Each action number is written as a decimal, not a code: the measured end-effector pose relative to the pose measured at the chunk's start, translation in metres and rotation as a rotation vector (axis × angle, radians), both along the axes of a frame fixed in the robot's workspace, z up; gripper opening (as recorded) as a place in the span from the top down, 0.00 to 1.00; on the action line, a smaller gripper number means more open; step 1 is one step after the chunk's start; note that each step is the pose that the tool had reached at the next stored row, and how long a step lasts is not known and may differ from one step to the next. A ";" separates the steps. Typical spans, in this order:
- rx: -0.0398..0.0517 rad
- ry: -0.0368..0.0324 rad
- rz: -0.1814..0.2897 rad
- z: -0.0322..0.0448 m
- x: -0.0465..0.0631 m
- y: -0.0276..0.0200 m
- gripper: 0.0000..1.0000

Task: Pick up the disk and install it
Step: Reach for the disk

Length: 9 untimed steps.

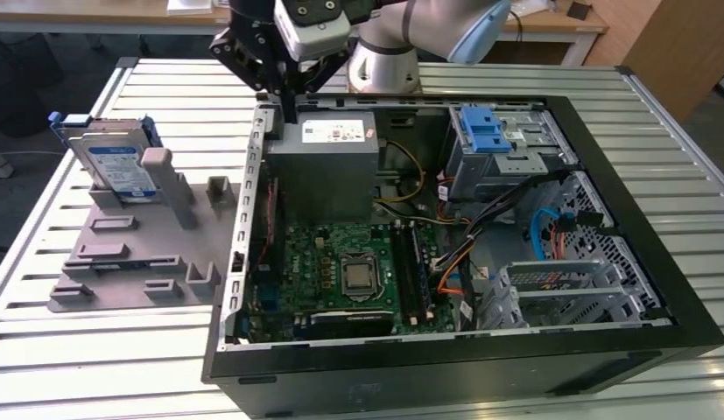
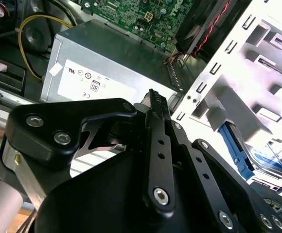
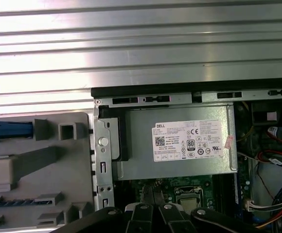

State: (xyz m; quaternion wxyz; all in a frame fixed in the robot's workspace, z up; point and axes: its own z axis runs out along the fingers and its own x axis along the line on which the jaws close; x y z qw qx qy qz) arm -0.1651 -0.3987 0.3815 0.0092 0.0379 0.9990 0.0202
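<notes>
A black computer tower case (image 1: 642, 262) lies open on its side on a slatted silver metal table (image 1: 93, 367). Inside it sit a green motherboard (image 1: 338, 262), a grey metal drive cage with a blue plastic latch (image 1: 493, 140), and bundles of orange, yellow and blue cables (image 1: 455, 254). A large grey metal power supply box with a white sticker (image 1: 320, 166) fills the case corner nearest the arm. The black gripper (image 1: 289, 110) hangs just over that box's edge and the case wall. In both wrist views its fingers are pressed together and hold nothing (image 2: 153, 99) (image 3: 153, 194).

Outside the case, towards the exterior view's left, rests a grey moulded plastic holder with upright posts (image 1: 140, 254). The case wall stands between it and the gripper. The disk (image 1: 114, 162), a flat silver rectangular hard drive, stands upright at the holder's far end. It is propped against a post, well apart from the gripper. Its white-and-blue label faces the camera, and blue plastic framing runs along its top and side edges.
</notes>
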 end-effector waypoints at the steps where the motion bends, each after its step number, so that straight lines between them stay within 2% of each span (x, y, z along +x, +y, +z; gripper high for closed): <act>1: 0.0000 0.0001 0.000 -0.0002 0.000 0.0000 0.89; 9: 0.0001 0.0015 0.000 -0.0014 -0.003 0.0000 0.89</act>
